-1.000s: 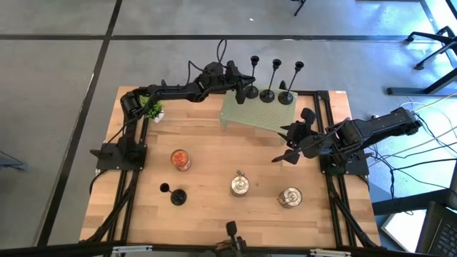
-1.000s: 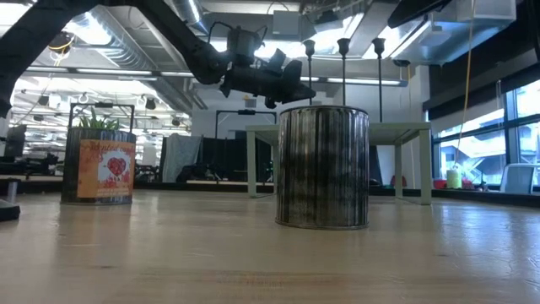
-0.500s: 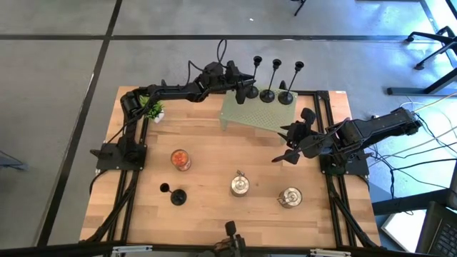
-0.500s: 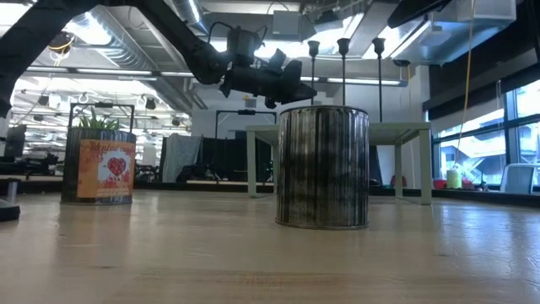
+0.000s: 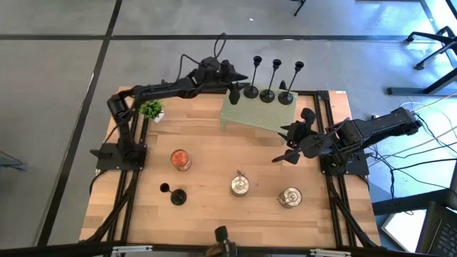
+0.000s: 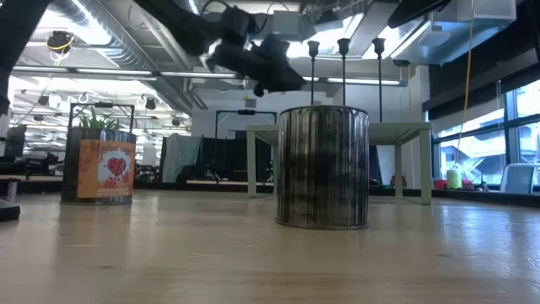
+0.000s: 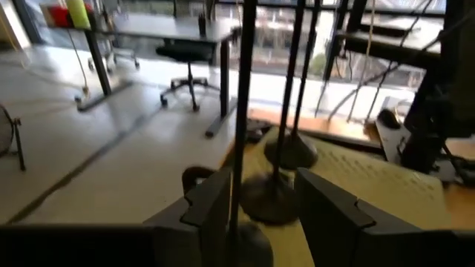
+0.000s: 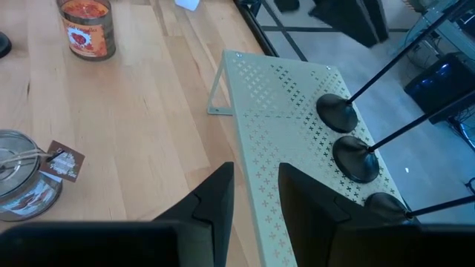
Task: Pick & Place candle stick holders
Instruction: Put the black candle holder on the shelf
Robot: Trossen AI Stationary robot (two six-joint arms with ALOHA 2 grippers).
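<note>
The left gripper [image 7: 256, 204] is parted, its fingers [image 7: 211, 204] flanking a candlestick holder [image 7: 241, 111] stem, apparently without touching it. Three candle stick holders [image 5: 268, 93] stand in a row on the perforated stand [image 5: 250, 116]; a fourth [image 5: 173, 195] stands on the table [image 5: 207, 182]. The right gripper [image 8: 252, 196] hovers open and empty beside the stand. The tins' contents are unclear.

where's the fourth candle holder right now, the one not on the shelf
In the high view, the fourth candle holder stands on the table's front left, below the red jar.

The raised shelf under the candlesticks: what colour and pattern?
Pale green shelf, perforated with small crosses; right wrist view.
</note>
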